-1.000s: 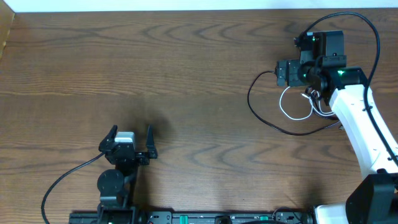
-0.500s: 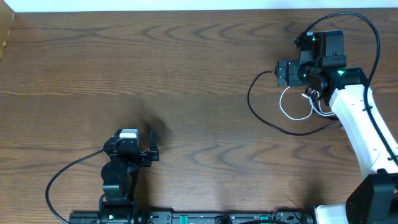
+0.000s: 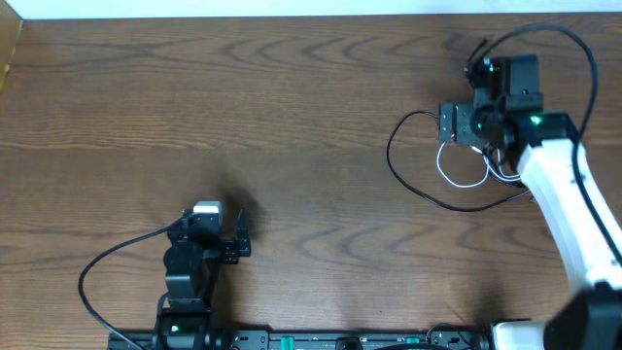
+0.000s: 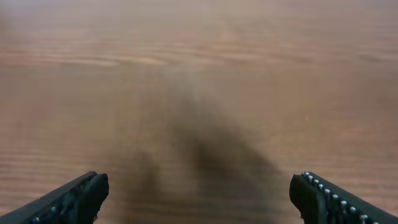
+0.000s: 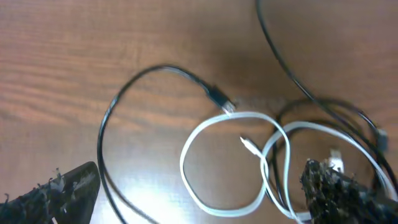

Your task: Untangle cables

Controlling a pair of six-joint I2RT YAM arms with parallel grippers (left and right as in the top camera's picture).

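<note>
The cables lie tangled at the table's right side. The black cable [image 3: 408, 185] sweeps a wide loop, and the white cable [image 3: 457, 180] curls inside it. In the right wrist view the white cable [image 5: 189, 177] forms overlapping loops, and the black cable [image 5: 102, 140] arcs on the left to a small plug end [image 5: 219, 99]. My right gripper [image 3: 468, 131] hovers over the bundle and is open [image 5: 199, 199], with the white loop below and between its fingers. My left gripper [image 3: 212, 231] is far off at the front left. It is open [image 4: 202, 199] over bare wood.
The wooden table [image 3: 292, 107] stretches across the view. The right arm's white link [image 3: 564, 194] runs toward the front right. Each arm trails a thicker black wire, the left one [image 3: 97, 272] and the right one [image 3: 588, 58]. A rail [image 3: 292, 340] lines the front edge.
The left gripper has turned and shifted slightly right near the front edge. The right gripper has drifted a little to the right over the cables. Both stayed open.
</note>
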